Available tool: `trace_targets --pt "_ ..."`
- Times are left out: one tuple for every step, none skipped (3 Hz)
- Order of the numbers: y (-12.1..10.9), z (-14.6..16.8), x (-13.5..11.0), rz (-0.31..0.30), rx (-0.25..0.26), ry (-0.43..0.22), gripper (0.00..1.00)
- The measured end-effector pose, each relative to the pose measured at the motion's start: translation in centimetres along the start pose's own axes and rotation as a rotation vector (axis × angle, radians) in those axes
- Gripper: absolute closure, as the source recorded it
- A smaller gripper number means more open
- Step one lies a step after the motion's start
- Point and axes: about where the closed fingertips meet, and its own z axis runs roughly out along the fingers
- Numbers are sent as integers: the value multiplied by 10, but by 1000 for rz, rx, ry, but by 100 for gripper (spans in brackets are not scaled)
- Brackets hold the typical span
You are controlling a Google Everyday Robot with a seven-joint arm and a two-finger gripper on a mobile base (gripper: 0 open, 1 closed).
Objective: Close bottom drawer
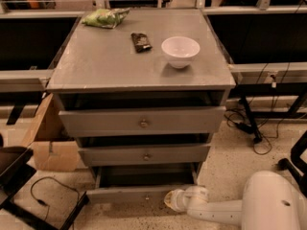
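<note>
The bottom drawer (125,194) stands pulled out at the foot of the cabinet, its shallow front panel running away from the gripper (170,200) toward the cardboard box (52,139). The gripper sits low by the floor at the near end of that panel, level with it. It is closed, but you cannot tell from this view whether it already touches the wood.

Expect a stiff, rigid wooden panel that will not flex or mark under a push. The drawer looks shallow and shows nothing inside, so judge it light, though it may drag on its runners.

You need no grasp here: press flat on the panel face. The small knob (147,197) lies just beside the gripper, near the panel's middle. Push close to it, because a shove at the end nearest the gripper would likely skew the drawer and jam it. Keep below the middle drawer (144,155), which overhangs just above. The white bowl (180,51) far above on the counter (105,66) could rattle if you slam.
</note>
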Motion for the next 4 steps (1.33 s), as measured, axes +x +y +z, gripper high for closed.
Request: trace_targets --pt "-23 -4 -14 -30 20 -11 100" --pt "-39 -8 -24 -51 35 -19 100" --pt "-61 -12 -33 -66 57 -25 100" --pt "-66 -12 -37 -76 61 -27 100"
